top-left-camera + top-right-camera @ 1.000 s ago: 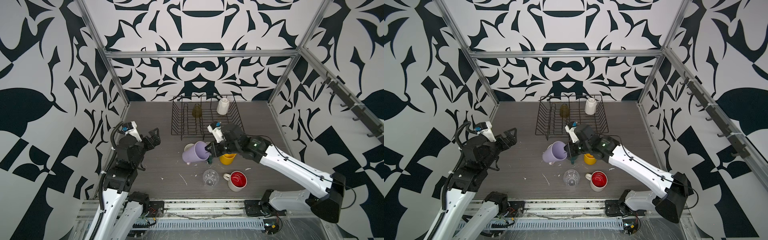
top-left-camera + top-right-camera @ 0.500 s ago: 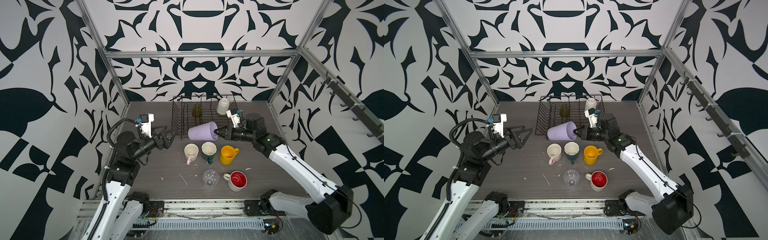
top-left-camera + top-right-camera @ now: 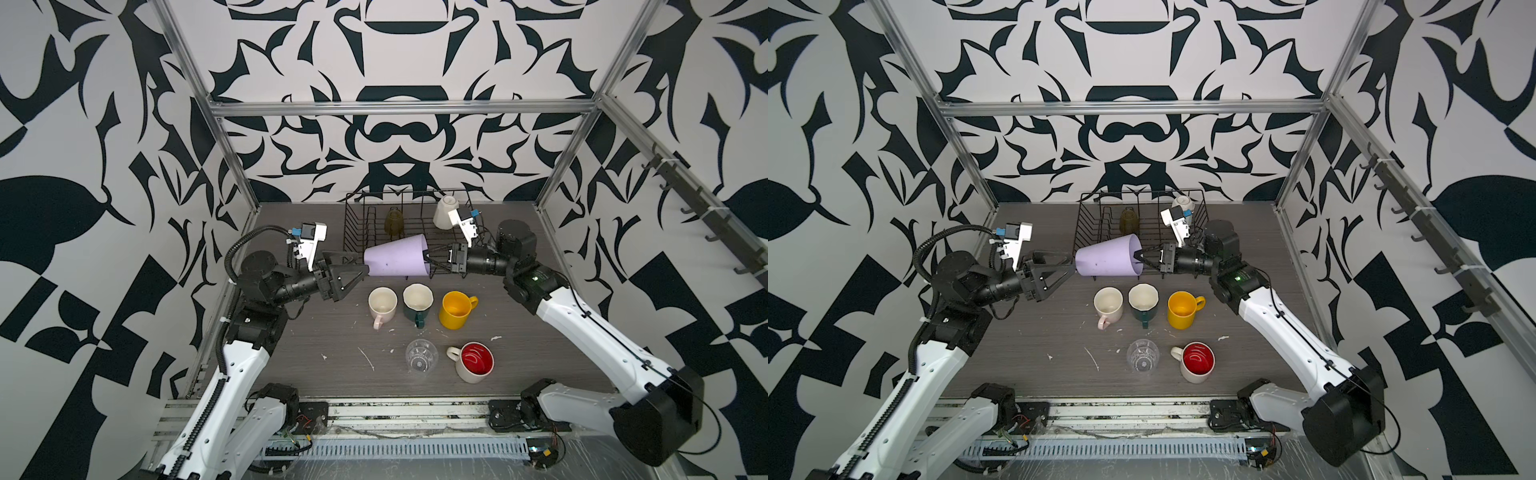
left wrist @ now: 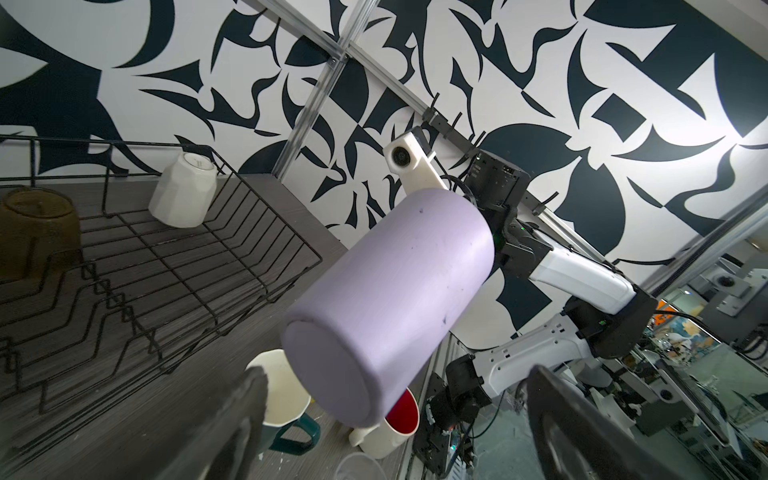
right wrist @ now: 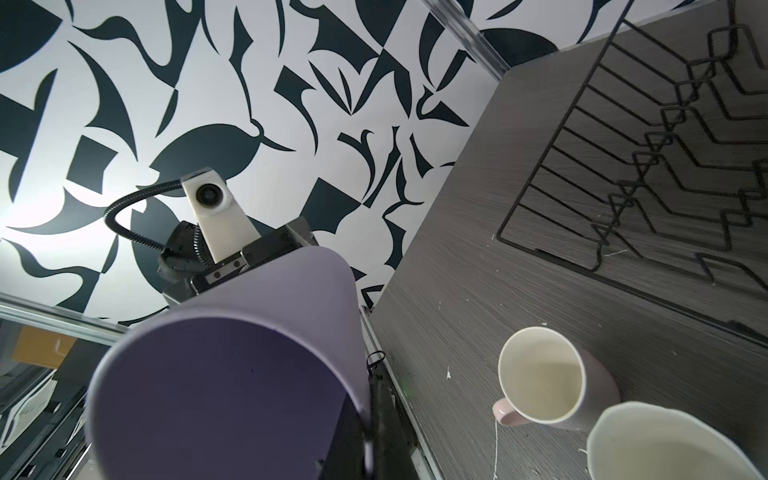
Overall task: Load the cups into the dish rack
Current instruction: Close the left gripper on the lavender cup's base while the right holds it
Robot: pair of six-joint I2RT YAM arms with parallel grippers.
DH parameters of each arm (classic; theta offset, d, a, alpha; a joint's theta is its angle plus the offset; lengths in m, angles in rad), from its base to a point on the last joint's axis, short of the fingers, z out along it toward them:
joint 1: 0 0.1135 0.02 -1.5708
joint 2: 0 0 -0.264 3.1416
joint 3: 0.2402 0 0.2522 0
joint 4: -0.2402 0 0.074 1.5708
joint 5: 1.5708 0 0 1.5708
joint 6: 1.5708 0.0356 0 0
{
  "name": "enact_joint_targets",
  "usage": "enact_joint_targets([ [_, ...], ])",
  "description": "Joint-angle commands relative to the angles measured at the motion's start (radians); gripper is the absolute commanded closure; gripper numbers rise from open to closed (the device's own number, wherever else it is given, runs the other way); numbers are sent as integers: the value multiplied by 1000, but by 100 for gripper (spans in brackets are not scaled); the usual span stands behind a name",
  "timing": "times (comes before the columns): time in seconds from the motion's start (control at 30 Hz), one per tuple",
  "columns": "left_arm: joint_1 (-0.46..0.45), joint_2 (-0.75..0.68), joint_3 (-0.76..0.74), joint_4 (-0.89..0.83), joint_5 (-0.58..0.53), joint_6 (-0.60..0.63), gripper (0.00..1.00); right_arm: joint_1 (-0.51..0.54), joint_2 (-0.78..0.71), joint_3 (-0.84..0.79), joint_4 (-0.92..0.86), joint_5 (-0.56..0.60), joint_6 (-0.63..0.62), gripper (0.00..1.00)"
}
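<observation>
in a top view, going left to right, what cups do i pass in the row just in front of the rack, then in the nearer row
Row by the rack: pale pink mug → dark green mug → yellow mug. Nearer row: clear glass → red-lined mug.

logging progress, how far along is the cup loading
Done: the olive glass and white mug sit in the dish rack. In hand: the right gripper holds the lilac tumbler sideways, the open left gripper near its base. Left: pink mug, green mug, yellow mug, red-lined mug and clear glass.
</observation>
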Motion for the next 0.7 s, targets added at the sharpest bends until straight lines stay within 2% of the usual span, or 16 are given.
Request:
enact_joint_targets([
  [0.0, 1, 14, -1, 68, 62, -37, 0, 11, -4, 4, 131, -44, 41, 100],
  [0.37, -3, 31, 9, 97, 95, -69, 0, 60, 45, 34, 181, -46, 50, 100],
  [0.67, -28, 31, 3, 121, 112, -77, 1, 99, 114, 49, 307, -34, 107, 100],
])
